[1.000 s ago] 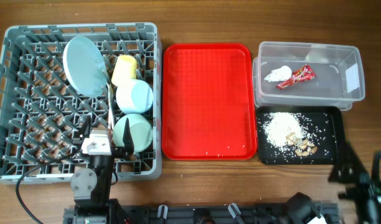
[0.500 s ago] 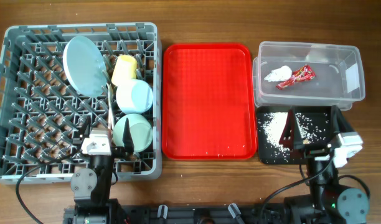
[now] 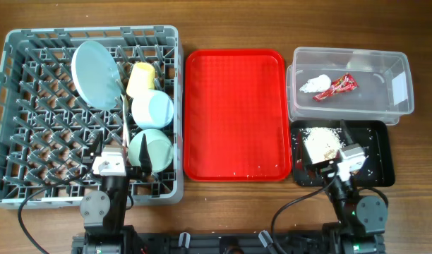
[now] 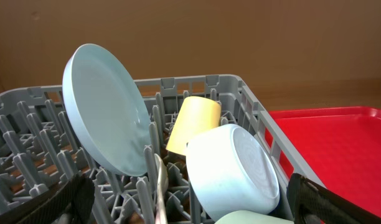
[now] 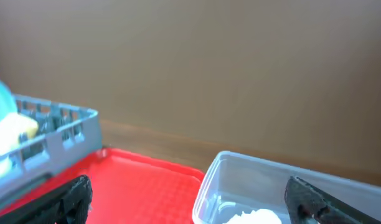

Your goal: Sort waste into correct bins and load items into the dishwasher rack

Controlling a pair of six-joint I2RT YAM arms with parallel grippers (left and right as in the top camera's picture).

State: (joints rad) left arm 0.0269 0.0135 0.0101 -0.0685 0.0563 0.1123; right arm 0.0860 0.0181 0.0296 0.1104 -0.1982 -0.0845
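left gripper (image 3: 121, 154): fingers spread wide with nothing in them. It hangs over the near edge of the rack (image 3: 32, 127), one finger just beside the mint green bowl (image 3: 154, 148).
right gripper (image 3: 323, 147): also wide open and empty, sitting well above the rice (image 3: 320, 141) in the black tray (image 3: 375, 152).
near risk, left: we reckon any sideways swing clips that mint bowl and knocks it off its pegs.
near risk, right: open fingers lowered into loose grains could flick rice over the shallow rim onto the table (image 3: 202, 212), or shove the light tray.
red tray (image 3: 234, 113): between rack and bins, bare apart from a few white grains (image 3: 237, 171) along its near edge. To us that looks like the one bit of waste not binned yet.
white utensils (image 3: 124, 116): standing in the rack between plate and bowls. They look loosely propped, so a bump to the rack could tip them through the lattice.
pale blue bowl (image 3: 154, 108): on its side, touching the mint bowl.
yellow cup (image 3: 140, 79): behind it, tilted.
plate (image 3: 94, 74): leaning on the pegs, and we'd guess it's the first to fall if the rack gets jolted.
clear tub (image 3: 396, 70): far right, holding the red wrapper (image 3: 337, 86) and napkin (image 3: 313, 85) – well away from the left arm.
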